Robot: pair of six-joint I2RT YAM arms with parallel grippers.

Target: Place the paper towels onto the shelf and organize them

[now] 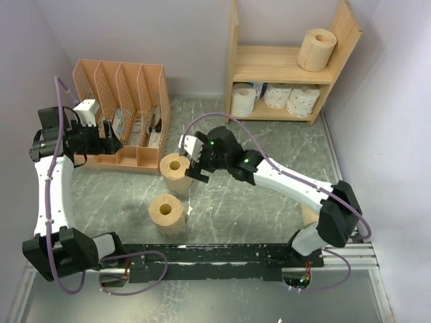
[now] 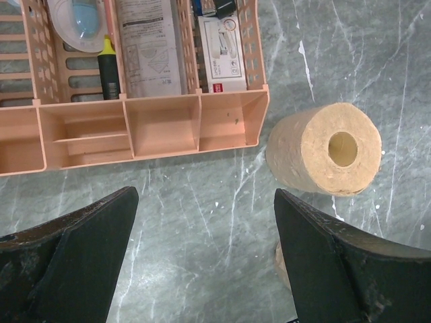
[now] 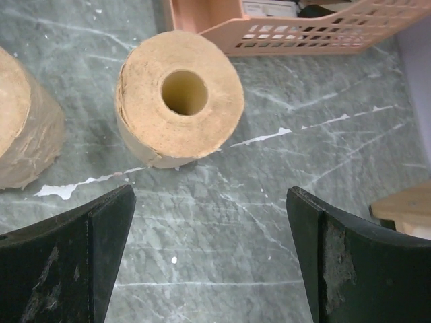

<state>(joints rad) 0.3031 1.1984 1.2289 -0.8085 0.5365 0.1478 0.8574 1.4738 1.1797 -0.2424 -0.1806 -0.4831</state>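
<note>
Two tan paper towels stand on end on the table, one (image 1: 174, 169) behind the other (image 1: 166, 212). My right gripper (image 1: 192, 161) is open just right of the rear roll (image 3: 178, 94) with only table between its fingers (image 3: 210, 193); the front roll (image 3: 23, 124) shows at the left edge of that view. My left gripper (image 1: 112, 142) hangs open by the organizer, over bare table (image 2: 205, 196), with the rear roll (image 2: 330, 151) ahead to its right. The wooden shelf (image 1: 269, 64) holds one tan roll (image 1: 316, 48) on top and three white rolls (image 1: 277, 95) below.
The orange-pink file organizer (image 1: 121, 111) with papers and a marker stands at the back left, close to my left gripper (image 2: 155, 128). A tan shape (image 1: 308, 214) peeks from behind the right arm's base. Grey walls close in on both sides.
</note>
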